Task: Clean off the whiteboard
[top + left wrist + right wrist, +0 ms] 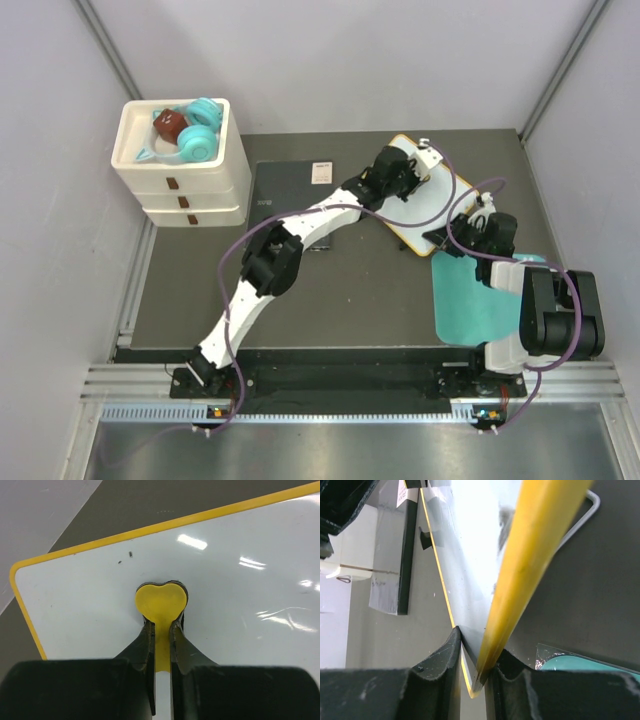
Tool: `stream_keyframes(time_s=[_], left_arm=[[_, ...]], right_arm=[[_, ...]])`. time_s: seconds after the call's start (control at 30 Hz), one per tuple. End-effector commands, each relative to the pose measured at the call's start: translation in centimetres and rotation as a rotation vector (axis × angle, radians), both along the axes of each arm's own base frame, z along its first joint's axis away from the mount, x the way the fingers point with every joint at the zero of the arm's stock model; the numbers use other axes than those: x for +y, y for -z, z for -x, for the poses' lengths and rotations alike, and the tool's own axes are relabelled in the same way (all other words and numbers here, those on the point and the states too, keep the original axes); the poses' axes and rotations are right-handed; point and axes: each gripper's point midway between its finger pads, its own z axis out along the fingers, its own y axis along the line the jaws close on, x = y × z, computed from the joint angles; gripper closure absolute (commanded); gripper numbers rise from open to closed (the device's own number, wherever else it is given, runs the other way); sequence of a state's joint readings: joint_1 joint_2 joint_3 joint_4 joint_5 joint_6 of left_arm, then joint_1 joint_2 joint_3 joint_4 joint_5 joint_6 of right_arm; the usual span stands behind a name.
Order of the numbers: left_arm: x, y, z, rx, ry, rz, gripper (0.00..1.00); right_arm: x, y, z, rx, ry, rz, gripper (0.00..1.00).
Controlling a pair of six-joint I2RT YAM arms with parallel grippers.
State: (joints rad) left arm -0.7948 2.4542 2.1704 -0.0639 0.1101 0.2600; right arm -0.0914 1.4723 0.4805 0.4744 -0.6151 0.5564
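The whiteboard [445,195], white with a yellow rim, lies at the back right of the table. My left gripper [405,172] reaches over it and is shut on a yellow heart-shaped eraser [161,600]. The eraser rests flat on the white surface [240,595] near one rounded corner. Two small dark marks [131,554] sit just beyond the eraser, close to the rim. My right gripper [452,236] is shut on the board's near corner. In the right wrist view the yellow rim [530,565] runs down between the fingers [437,662], and that corner looks lifted off the table.
A dark grey pad with a white label [285,190] lies left of the board. A teal mat [480,300] lies at the front right, under the right arm. Stacked white drawers [190,185] holding teal headphones [195,135] stand at the back left. Walls enclose the table.
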Motion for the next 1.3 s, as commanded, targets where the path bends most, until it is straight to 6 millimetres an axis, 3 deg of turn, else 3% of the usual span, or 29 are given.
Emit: stream_keyframes(time_s=[0.0, 0.1, 0.2, 0.27, 0.3, 0.33, 0.43, 0.7, 0.83, 1.0, 1.27], left_arm=[[-3.3, 4.8, 7.3, 0.125, 0.129, -0.100, 1.00], [-2.2, 5.7, 7.1, 0.131, 0.087, -0.129, 1.00], [-0.4, 5.6, 5.1, 0.097, 0.015, -0.154, 1.00], [0.6, 5.8, 2.8, 0.112, -0.031, -0.147, 1.00], [0.5, 4.4, 1.7, 0.112, -0.040, -0.122, 1.00], [1.2, 5.5, 0.4, 0.139, -0.068, -0.116, 1.00], [1.2, 4.4, -1.7, 0.144, -0.085, -0.034, 1.00], [1.6, 2.0, -4.8, 0.072, -0.136, 0.048, 1.00], [3.7, 1.3, -7.3, 0.126, -0.169, 0.141, 1.00], [2.3, -1.2, -6.3, 0.119, -0.074, 0.212, 1.00], [-2.7, -2.6, -2.1, 0.065, 0.079, 0.201, 1.00]], right_arm=[[2.6, 3.6, 4.4, 0.155, -0.183, 0.032, 1.00], [2.4, 3.9, 4.3, 0.170, -0.171, 0.039, 1.00], [2.4, 4.1, 4.2, 0.182, -0.171, 0.038, 1.00], [2.4, 4.1, 4.2, 0.184, -0.172, 0.036, 1.00], [2.5, 4.1, 4.1, 0.184, -0.173, 0.036, 1.00], [2.4, 4.1, 4.1, 0.180, -0.172, 0.036, 1.00], [2.5, 4.1, 4.2, 0.181, -0.175, 0.033, 1.00], [2.5, 4.1, 4.4, 0.177, -0.178, 0.033, 1.00], [2.5, 4.0, 4.4, 0.175, -0.179, 0.032, 1.00], [2.5, 4.0, 4.4, 0.173, -0.179, 0.032, 1.00], [2.5, 4.1, 4.4, 0.176, -0.178, 0.032, 1.00]])
